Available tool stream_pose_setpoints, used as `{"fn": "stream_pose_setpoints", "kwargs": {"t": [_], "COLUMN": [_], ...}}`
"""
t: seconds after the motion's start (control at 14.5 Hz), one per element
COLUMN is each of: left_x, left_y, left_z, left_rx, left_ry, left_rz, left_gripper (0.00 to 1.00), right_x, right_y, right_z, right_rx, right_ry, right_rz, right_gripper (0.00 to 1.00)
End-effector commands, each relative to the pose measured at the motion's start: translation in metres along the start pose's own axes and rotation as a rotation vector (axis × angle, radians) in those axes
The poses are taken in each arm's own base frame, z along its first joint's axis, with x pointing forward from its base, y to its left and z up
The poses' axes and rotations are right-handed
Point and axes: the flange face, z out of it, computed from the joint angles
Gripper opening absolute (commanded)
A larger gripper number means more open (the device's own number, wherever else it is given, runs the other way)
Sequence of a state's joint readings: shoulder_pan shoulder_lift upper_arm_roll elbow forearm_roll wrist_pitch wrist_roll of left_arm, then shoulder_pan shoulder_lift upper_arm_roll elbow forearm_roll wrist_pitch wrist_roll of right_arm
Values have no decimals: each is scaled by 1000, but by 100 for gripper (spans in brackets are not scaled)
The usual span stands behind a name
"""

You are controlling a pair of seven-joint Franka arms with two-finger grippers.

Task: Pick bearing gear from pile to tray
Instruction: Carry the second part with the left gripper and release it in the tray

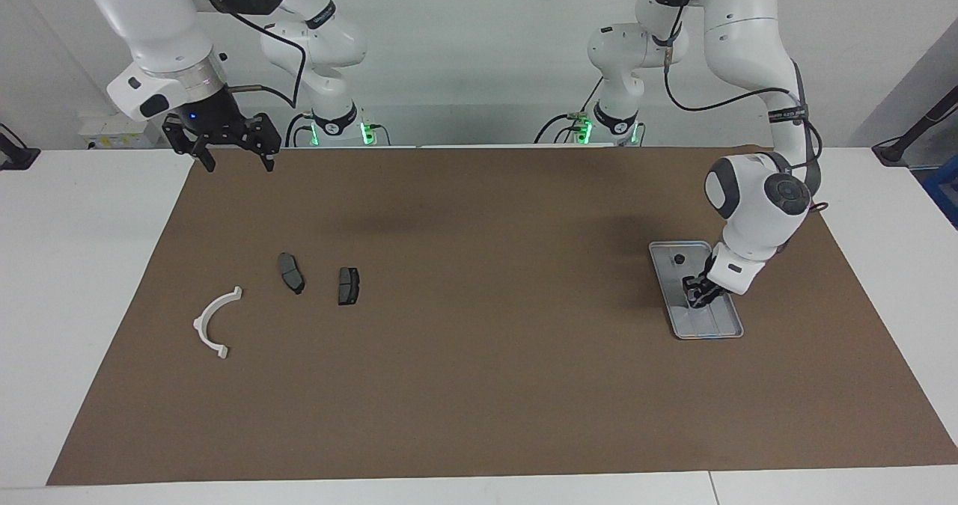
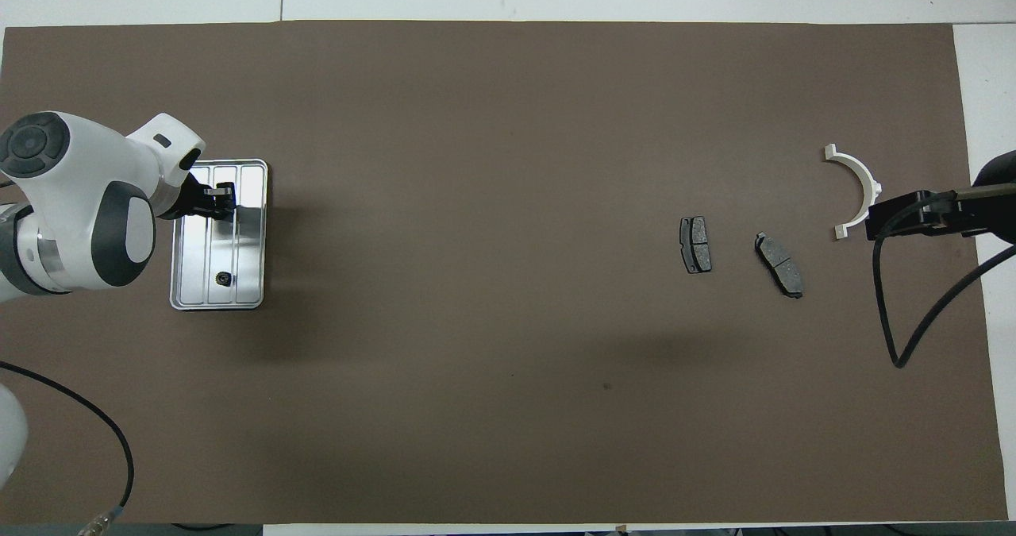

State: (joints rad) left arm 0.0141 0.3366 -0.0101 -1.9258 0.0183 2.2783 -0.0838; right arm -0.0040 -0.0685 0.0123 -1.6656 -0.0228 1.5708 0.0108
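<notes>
The silver tray (image 1: 720,332) (image 2: 218,304) lies on the brown mat at the left arm's end of the table. One small black round bearing gear (image 1: 679,259) (image 2: 224,279) rests in the tray's end nearer to the robots. My left gripper (image 1: 700,295) (image 2: 216,201) is down inside the tray's other end, and whether anything is between its jaws is hidden. The pile sits at the right arm's end: a white half-ring bracket (image 1: 217,322) (image 2: 859,189) and two dark brake pads (image 1: 291,272) (image 2: 695,244). My right gripper (image 1: 237,162) waits open, raised above the mat's end near the white bracket.
The second brake pad (image 1: 348,286) (image 2: 779,264) lies beside the first, toward the table's middle. A black cable (image 2: 913,306) hangs from the right arm over the mat. White tabletop borders the mat (image 1: 479,355) on three edges.
</notes>
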Motion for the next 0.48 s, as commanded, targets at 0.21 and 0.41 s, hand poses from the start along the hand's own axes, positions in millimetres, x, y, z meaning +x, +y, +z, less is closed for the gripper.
{"fn": "stream_pose_setpoints", "kwargs": {"t": [0.21, 0.41], "left_x": [-34, -62], "left_y": [-15, -14], "left_z": [-147, -199], "left_rx": [-2, -11], "left_ry": [-81, -99], "left_rz": [-24, -29], "left_gripper": [100, 100], "right_x": [-2, -4], "right_y": [1, 1], "right_z": [-10, -12], "right_rx": [13, 13], "right_ry": [11, 14], "right_rz": [-13, -13], "right_gripper": [100, 100]}}
